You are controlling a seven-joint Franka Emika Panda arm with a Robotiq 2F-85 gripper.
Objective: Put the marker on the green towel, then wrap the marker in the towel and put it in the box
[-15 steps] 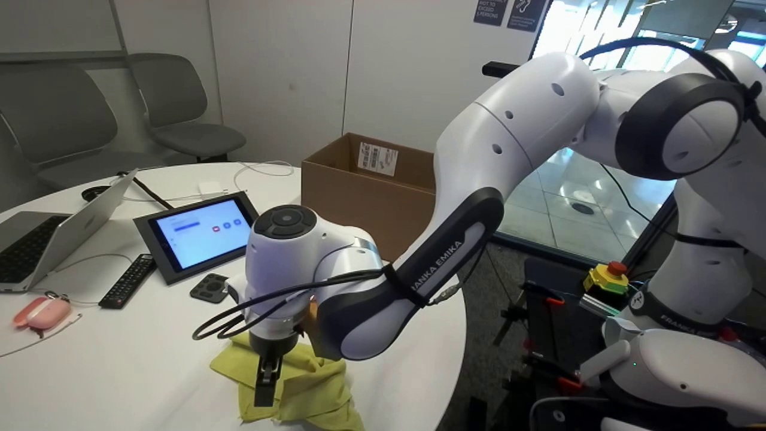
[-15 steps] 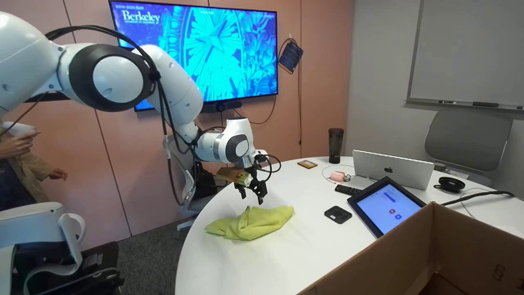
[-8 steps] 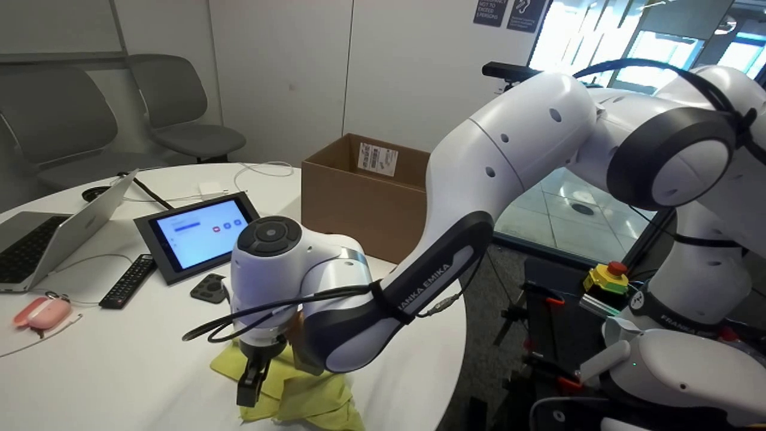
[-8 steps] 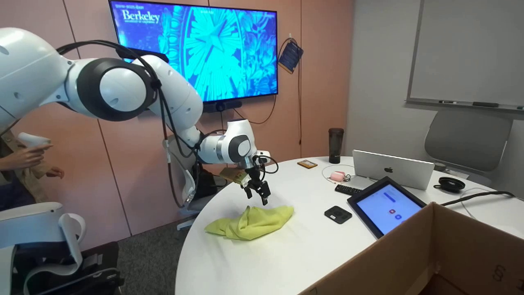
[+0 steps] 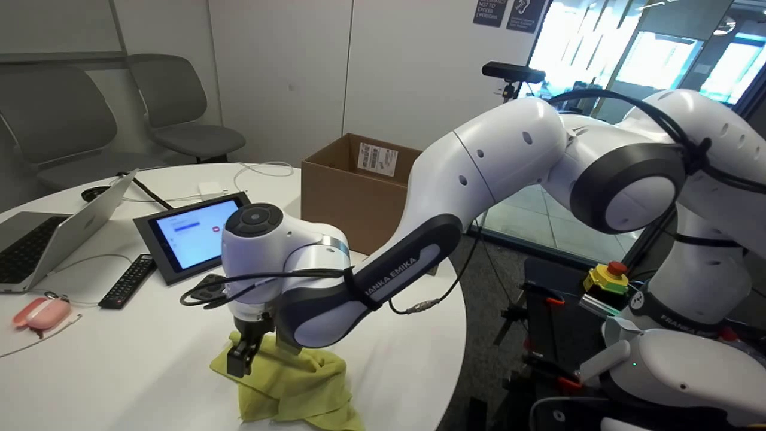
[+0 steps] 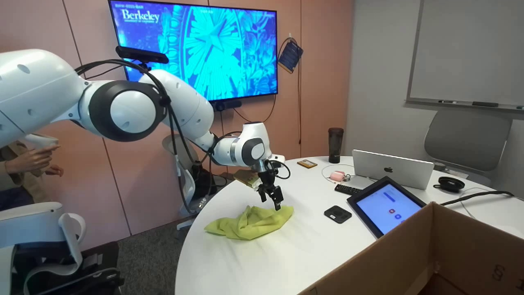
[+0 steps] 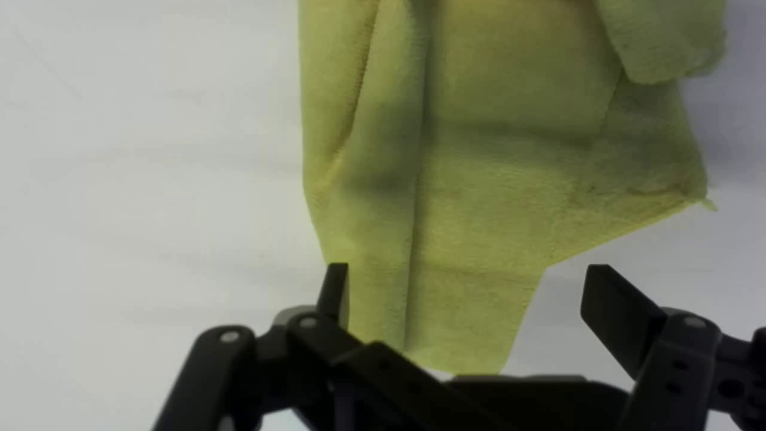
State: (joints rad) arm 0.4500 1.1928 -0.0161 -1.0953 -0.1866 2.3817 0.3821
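A round white tabletop (image 6: 311, 250) fills much of the scene, and my white, black-trimmed arm (image 5: 473, 161) reaches across it in both exterior views. In an exterior view, a large wall-mounted screen (image 6: 245, 53) glows blue, with the word Berkeley in its upper corner. The box (image 5: 353, 206), a brown cardboard carton, stands at the tabletop's edge with its top open and a white label (image 5: 377, 159) on an inner face. A silver laptop (image 6: 393, 171) sits unfolded on the tabletop. The green towel (image 6: 249, 224), plain and yellow-green, lies on the tabletop in a loose heap of folds, well apart from the box. Between the laptop and the box, a dark-framed tablet (image 5: 194, 233) shows a lit, pale blue display. My black claw (image 7: 468, 278) is unclenched and points down over one end of the towel. In the wrist view its two fingers (image 7: 622, 317) stand wide apart; the towel's narrow end shows in the gap, one finger seen across the cloth's edge and the other against bare white tabletop. Whether a fingertip touches the cloth, I cannot tell. Smallest are a black remote (image 5: 127, 281), a little black device (image 6: 338, 214) near the tablet, and a pink case (image 5: 46, 314) near the laptop.
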